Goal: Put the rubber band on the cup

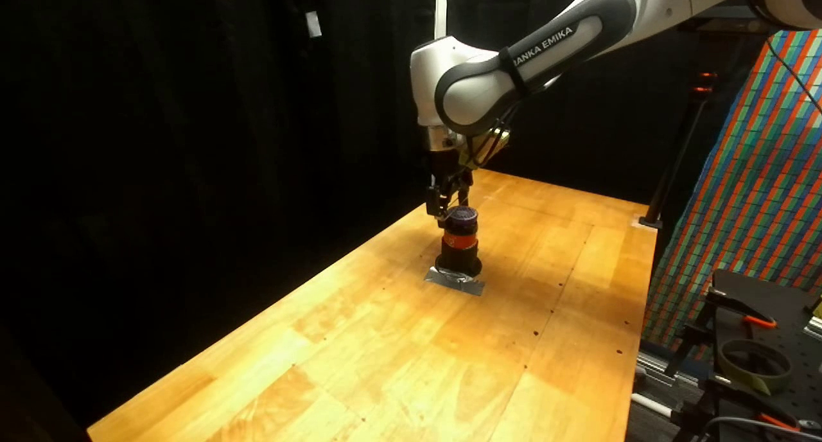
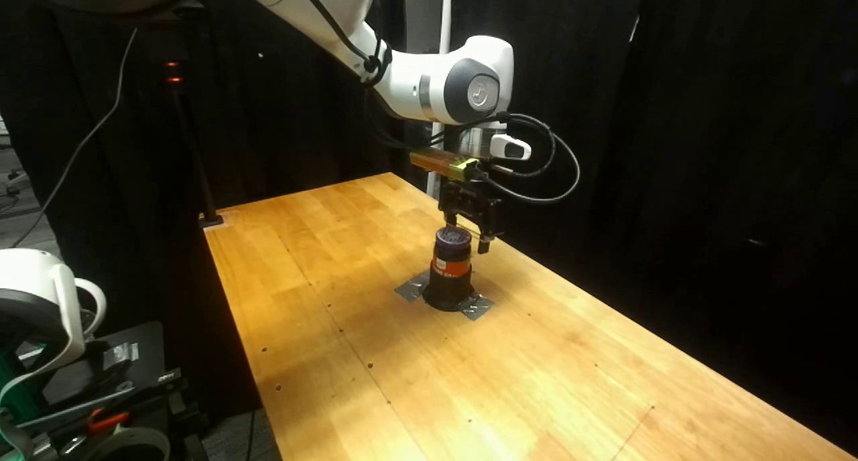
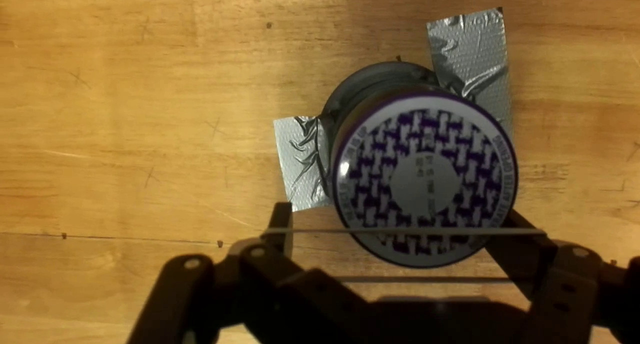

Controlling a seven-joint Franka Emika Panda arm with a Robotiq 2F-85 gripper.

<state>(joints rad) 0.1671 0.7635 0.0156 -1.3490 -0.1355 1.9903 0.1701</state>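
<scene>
The cup is a dark cylinder with an orange-red middle band and a purple-white patterned lid. It stands upright on the table in both exterior views point(image 1: 460, 241) point(image 2: 451, 267), and its top fills the middle of the wrist view point(image 3: 425, 179). My gripper points down at the cup's top point(image 1: 453, 212) point(image 2: 467, 236). Its fingers are spread wide in the wrist view point(image 3: 400, 218). The rubber band point(image 3: 424, 231) is stretched around both fingers. Its near strand crosses over the lid's lower part in the wrist view; the other strand runs beyond the lid's edge. The right fingertip is partly hidden behind the lid.
Grey tape strips point(image 3: 470, 54) point(image 2: 477, 307) hold the cup's flared black base to the wooden table point(image 1: 385, 365). A black post point(image 1: 671, 159) stands at the table's far corner. A side cart point(image 1: 764, 339) with a tape roll point(image 1: 754, 365) and tools stands beside the table.
</scene>
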